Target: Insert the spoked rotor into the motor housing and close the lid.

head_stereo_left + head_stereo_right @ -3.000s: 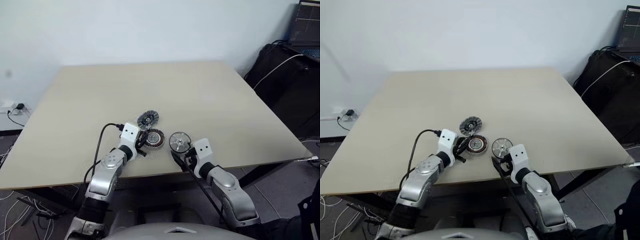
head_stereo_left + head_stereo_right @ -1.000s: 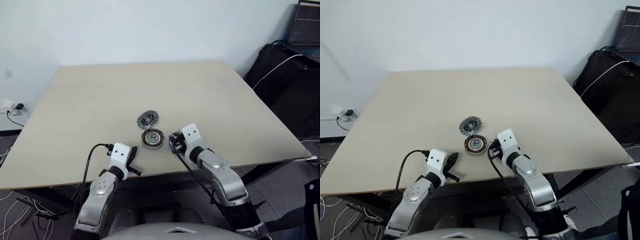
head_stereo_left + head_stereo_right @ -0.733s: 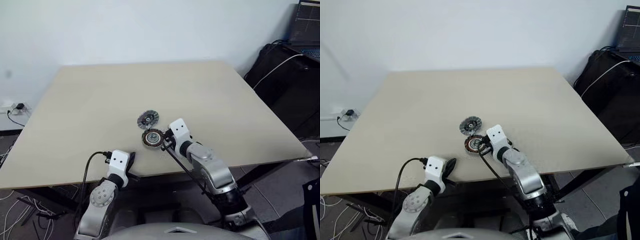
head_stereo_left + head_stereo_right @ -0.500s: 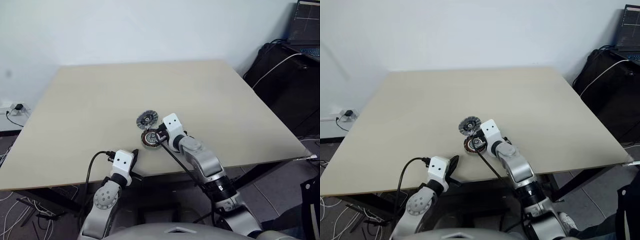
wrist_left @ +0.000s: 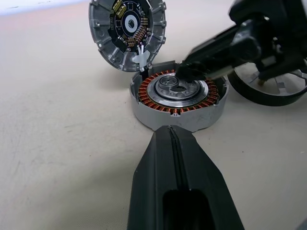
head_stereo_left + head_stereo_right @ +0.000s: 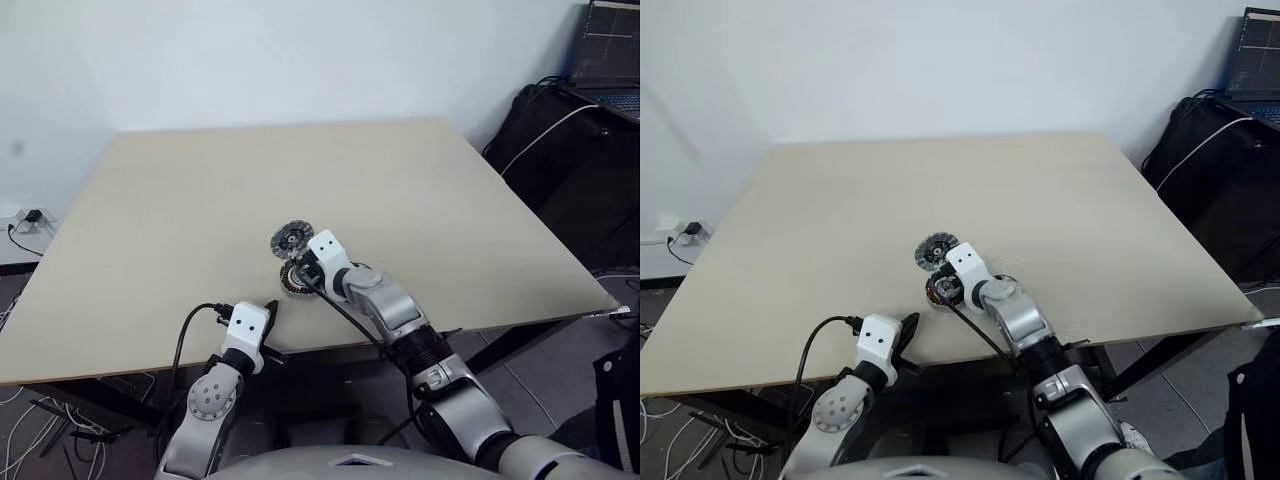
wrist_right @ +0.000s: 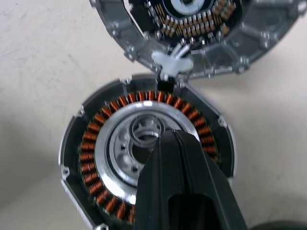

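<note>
On the left we see our left fingers [image 5: 175, 158] pressed together with nothing between them, low at the near edge of the counter [image 6: 150, 200]. They point at the motor housing [image 5: 178, 101], which sits on the counter a little in from the near edge, near its middle. The lid [image 5: 127, 32] stands tilted open at the housing's far side, dark face with small parts showing. Our right fingers [image 7: 178, 160] are closed too, their tip over the silver hub inside the copper windings. The spoked rotor [image 5: 271, 82] lies just beside the housing, on its right.
</note>
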Controlling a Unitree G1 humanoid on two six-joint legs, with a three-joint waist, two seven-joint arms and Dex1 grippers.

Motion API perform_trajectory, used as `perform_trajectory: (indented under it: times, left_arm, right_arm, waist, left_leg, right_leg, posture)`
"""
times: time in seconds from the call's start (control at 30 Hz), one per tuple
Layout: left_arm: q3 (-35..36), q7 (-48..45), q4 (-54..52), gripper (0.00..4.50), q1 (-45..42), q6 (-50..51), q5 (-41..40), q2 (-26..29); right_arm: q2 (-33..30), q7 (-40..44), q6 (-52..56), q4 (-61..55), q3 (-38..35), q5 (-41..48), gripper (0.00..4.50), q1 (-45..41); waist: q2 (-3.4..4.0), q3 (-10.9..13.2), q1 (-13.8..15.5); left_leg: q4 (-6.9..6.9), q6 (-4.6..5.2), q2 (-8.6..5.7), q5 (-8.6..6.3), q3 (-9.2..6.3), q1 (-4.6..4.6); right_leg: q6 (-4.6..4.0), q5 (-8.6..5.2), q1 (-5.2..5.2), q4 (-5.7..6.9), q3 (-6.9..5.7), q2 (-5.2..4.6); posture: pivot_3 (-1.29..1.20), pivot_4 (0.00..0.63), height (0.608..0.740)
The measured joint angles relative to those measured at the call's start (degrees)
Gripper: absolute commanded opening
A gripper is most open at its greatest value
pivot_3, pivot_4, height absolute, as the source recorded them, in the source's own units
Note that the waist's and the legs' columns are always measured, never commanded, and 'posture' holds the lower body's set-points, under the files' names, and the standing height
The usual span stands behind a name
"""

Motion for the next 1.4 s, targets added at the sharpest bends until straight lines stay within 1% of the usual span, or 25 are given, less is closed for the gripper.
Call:
perform_trajectory:
  times: [0.17,0.43,0.63,0.9,1.1,1.4]
  left_arm:
    - [-0.04,-0.17,0.00,0.00,0.02,0.00,-0.02,0.00]
    - [-0.12,-0.95,0.58,0.00,-0.07,0.00,-0.01,0.02]
    - [-0.20,-1.20,1.37,0.00,-0.12,0.17,0.01,-0.05]
    - [-0.71,-1.18,1.36,0.00,-0.11,1.45,0.02,-0.25]
    - [-0.69,-1.15,1.37,0.00,-0.03,1.50,0.02,-0.23]
    - [-0.67,-1.13,1.37,0.00,0.00,1.48,0.01,-0.24]
  right_arm:
    - [0.25,0.38,-1.70,0.90,0.25,-0.76,0.03,-0.21]
    - [0.57,-1.37,-5.98,0.83,0.20,-2.63,0.03,-0.24]
    - [1.17,0.85,-8.00,0.64,0.49,-2.44,0.03,-0.02]
    - [2.87,1.03,-9.45,1.03,1.38,-2.72,0.03,-0.14]
    - [3.34,1.37,-9.67,4.23,2.50,-4.18,0.03,-0.58]
    - [2.51,2.31,-9.82,5.60,2.51,-4.93,0.03,-0.56]
  waist:
    - [0.00,0.00,0.00]
    - [0.02,0.00,-0.09]
    - [0.02,0.00,-0.13]
    - [0.02,0.01,-0.25]
    - [0.02,0.01,-0.34]
    - [0.02,0.00,-0.41]
  left_leg:
    - [0.00,0.00,0.00,0.00,0.01,-0.01]
    - [-0.05,-0.04,0.01,0.02,0.04,-0.01]
    - [-0.05,-0.04,0.01,0.02,0.06,-0.01]
    - [-0.05,-0.04,0.02,0.02,0.06,-0.01]
    - [-0.06,-0.05,0.02,0.03,0.07,-0.03]
    - [-0.07,-0.06,0.02,0.03,0.10,-0.05]
  right_leg:
    - [0.00,0.00,-0.01,0.00,0.00,0.00]
    - [0.00,0.00,-0.06,0.02,0.02,0.00]
    - [0.00,0.00,-0.07,0.02,0.03,0.00]
    - [0.00,0.00,-0.07,0.03,0.03,0.00]
    - [-0.01,0.00,-0.11,0.04,0.05,-0.01]
    - [-0.01,0.00,-0.15,0.05,0.06,-0.01]
  posture:
    - [0.00,0.000,0.740]
    - [0.00,0.000,0.740]
    - [0.00,0.000,0.740]
    - [0.00,0.000,0.740]
    - [0.00,0.000,0.740]
    - [0.00,0.000,0.740]
